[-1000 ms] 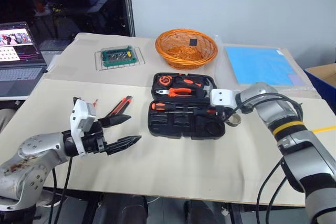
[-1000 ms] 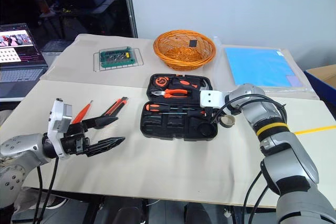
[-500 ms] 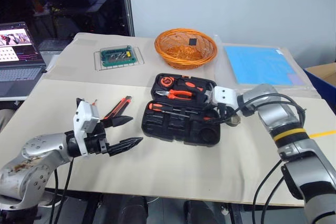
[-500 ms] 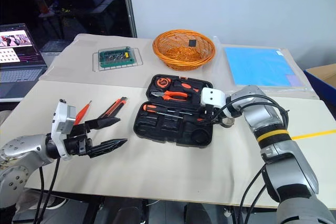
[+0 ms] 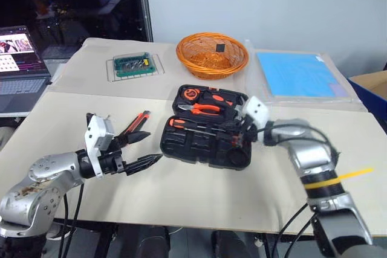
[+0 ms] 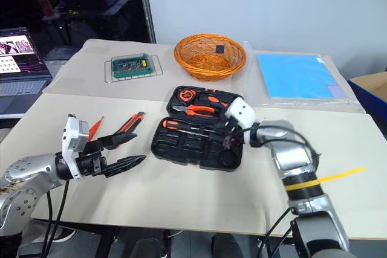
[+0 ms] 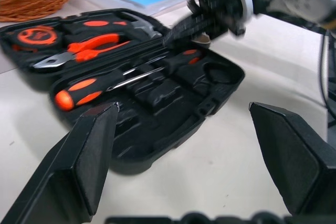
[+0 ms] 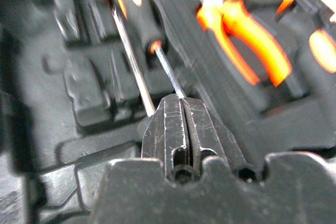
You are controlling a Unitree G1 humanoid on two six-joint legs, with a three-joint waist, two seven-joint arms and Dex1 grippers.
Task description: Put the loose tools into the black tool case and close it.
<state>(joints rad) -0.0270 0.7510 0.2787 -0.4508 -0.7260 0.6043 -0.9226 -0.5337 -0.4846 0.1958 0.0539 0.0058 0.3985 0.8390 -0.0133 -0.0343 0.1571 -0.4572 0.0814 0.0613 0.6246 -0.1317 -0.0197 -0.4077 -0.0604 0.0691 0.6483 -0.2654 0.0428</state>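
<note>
The black tool case (image 5: pixel 181 144) lies open in the middle of the table, turned a little askew. Two screwdrivers (image 8: pixel 137 51) with orange-black handles rest in its front half. My right gripper (image 5: pixel 234 137) hangs low over the case's right part, fingers (image 8: pixel 173 124) pressed shut with nothing between them. Left of the case an orange-black utility knife (image 5: pixel 138 124) and a slim red-handled screwdriver (image 6: pixel 95 129) lie loose on the table. My left gripper (image 5: pixel 154 147) hovers open just off the case's left edge, beside the knife, its fingers (image 7: pixel 89 156) spread wide.
Orange pliers (image 5: pixel 204 108), a tape measure (image 5: pixel 190 94) and a hammer fill the case's far half. Behind it stand an orange wicker basket (image 5: pixel 211 54), a green box on a wire rack (image 5: pixel 134 64) and a blue sheet (image 5: pixel 299 74). A laptop (image 5: pixel 21 64) sits far left.
My right gripper swung left and back over the case and shut. The case slid and turned toward the left. My left gripper stayed put, open.
</note>
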